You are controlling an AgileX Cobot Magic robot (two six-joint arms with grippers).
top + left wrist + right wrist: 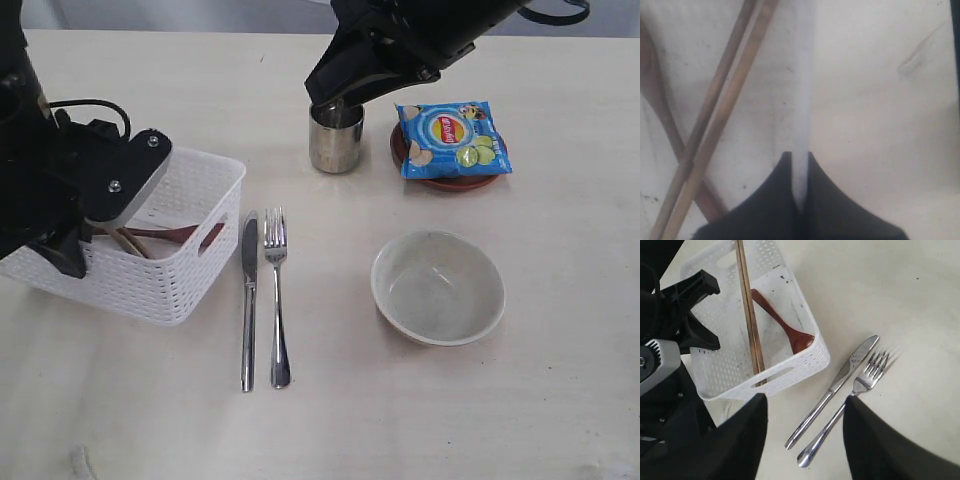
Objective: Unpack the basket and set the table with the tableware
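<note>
Beige table (560, 390) — basket (170, 285) beside knife (248, 300) and fork (277, 300).

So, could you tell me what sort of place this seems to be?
Likely a robotics lab bench staged as a dining table: black robot arms over a plain beige tabletop, a knife and fork laid beside a white basket.

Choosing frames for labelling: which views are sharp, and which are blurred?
Exterior view: even light, soft shadows, knife and fork sharp. Left wrist view: soft throughout, chopsticks and basket edge blurred at close range. Right wrist view: spoon crisp, the dark jaws in front out of focus.
</note>
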